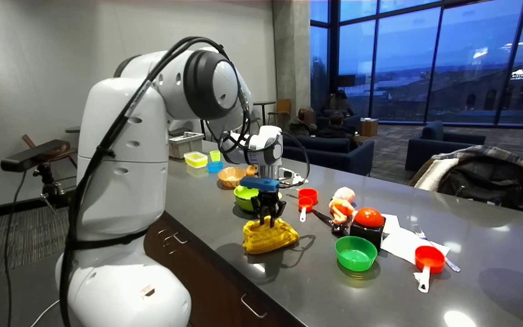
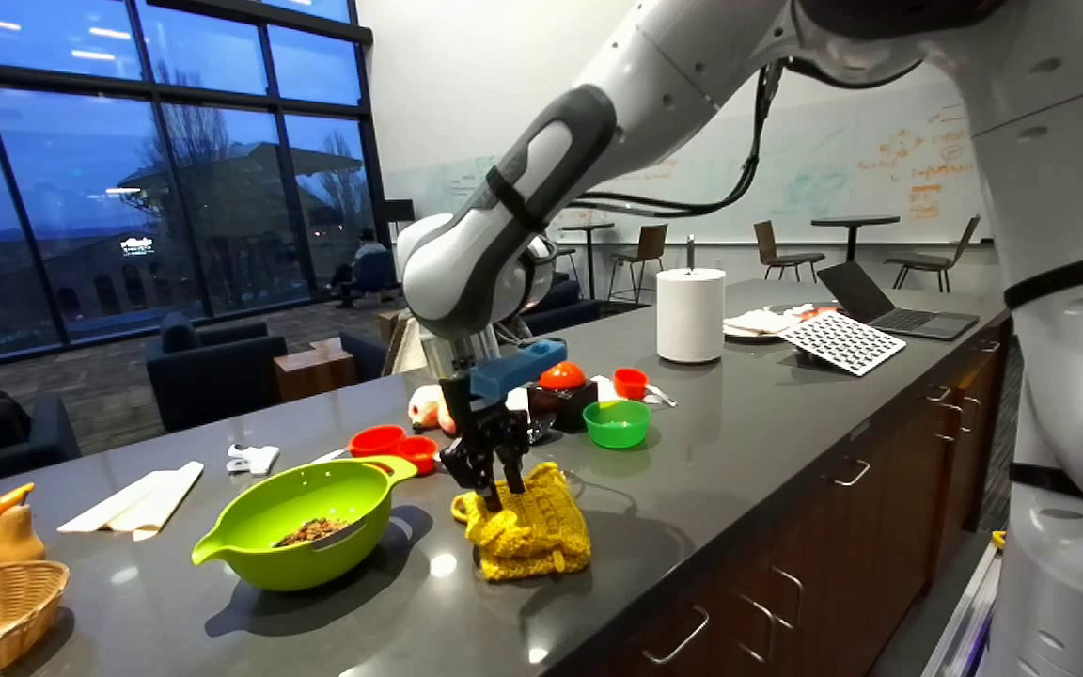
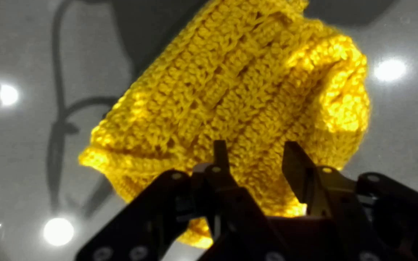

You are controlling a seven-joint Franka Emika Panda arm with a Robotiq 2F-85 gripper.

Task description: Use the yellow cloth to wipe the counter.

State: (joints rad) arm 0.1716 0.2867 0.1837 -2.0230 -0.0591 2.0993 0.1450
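The yellow cloth [image 2: 537, 536] sits rumpled right below the gripper [image 3: 255, 144], on a long dark grey counter [image 2: 767, 423] that, from where I'm standing, runs well past the gripper both ways. The biggest thing close to the gripper is the lime bowl [image 2: 316, 569], just beside it, with a gap before the cloth. Next in size is the cloth itself, knitted and loosely folded, lying under the gripper with some edges puffed up off the surface. Smaller again is the small green bowl [image 1: 356, 262], farther from the gripper, on the side away from the lime bowl. Down at the finest scale, the two fingers [image 3: 220, 154] stand apart, tips reaching to the cloth's upper folds, with yellow weave showing in the gap; I see no fold clamped between them. My guess is we're at the grasping step, wiping not yet begun. What's wanted next, I'd say, is bringing the fingers together on a generous wad, then sliding the cloth flat across the counter with light downward pressure. I'd steer clear of the lime bowl and avoid a skimpy pinch; knit that soft could slip out.
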